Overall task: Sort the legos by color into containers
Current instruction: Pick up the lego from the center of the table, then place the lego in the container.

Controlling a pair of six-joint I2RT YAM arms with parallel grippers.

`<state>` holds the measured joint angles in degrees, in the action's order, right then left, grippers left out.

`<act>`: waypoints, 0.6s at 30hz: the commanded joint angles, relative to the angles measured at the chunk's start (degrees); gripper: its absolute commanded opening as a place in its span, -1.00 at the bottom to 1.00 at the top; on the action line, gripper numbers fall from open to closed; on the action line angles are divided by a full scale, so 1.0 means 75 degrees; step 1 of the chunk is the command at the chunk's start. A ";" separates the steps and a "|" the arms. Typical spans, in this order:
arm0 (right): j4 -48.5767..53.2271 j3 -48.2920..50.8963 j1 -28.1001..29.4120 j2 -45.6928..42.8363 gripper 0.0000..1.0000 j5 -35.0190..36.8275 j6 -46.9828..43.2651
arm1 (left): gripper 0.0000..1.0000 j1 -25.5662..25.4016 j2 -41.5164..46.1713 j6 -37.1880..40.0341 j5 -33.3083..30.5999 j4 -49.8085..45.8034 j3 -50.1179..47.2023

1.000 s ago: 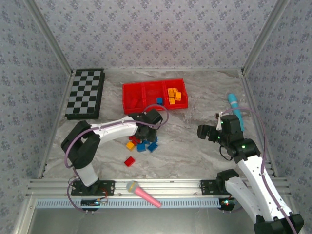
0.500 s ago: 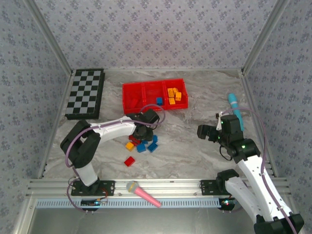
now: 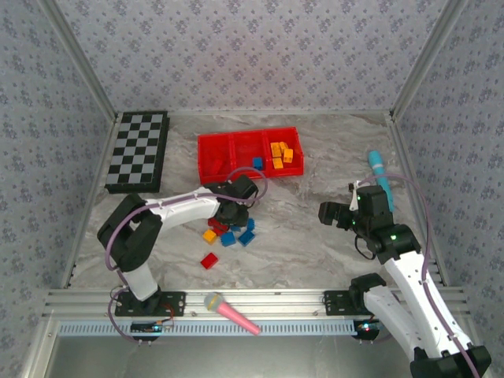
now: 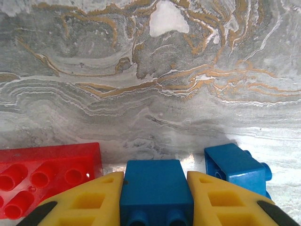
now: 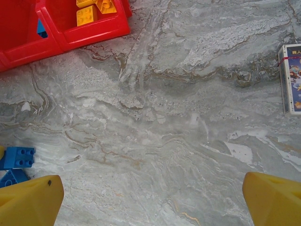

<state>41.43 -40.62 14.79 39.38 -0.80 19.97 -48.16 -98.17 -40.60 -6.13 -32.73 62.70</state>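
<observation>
Jaws of left gripper [image 4: 154, 178] clamped on blue lego [image 4: 155, 195], right gripper [image 5: 150, 188] spread wide over table [image 5: 197, 84]

The table [image 4: 188, 70] has a smooth, marble-look surface, grey with rust-brown veins and a soft sheen. The blue lego [image 4: 155, 193] is smooth moulded plastic, slightly glossy, as are the red lego [image 4: 47, 174] and the other blue lego [image 4: 235, 165] beside it. The fingers [image 4: 91, 205] of the left claw [image 4: 155, 181] are matt yellow plastic with moulded recesses. The right claw [image 5: 150, 181] has fingers [image 5: 28, 202] of the same matt yellow plastic. The red tray [image 5: 84, 36] is hard, shiny plastic. The rail [image 3: 260, 299] along the near edge is bare ribbed metal. The walls [image 3: 252, 55] look matt and printed; paper or cloth, I cannot tell.
</observation>
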 commanded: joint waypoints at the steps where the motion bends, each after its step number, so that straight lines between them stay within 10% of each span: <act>1: 0.0036 0.0072 0.0052 -0.0069 0.99 0.0086 0.0045 | -0.59 0.0064 0.0618 -0.0025 -0.0323 0.0081 0.0029; 18: 0.0010 0.0100 0.0079 -0.0211 0.99 0.0050 0.0068 | -0.69 0.1172 -0.0302 0.1342 -0.0613 0.0383 0.3182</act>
<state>41.41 -40.21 15.05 38.22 -0.82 20.01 -40.71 -97.23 -33.63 -9.50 -31.44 82.63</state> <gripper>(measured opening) 0.996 0.311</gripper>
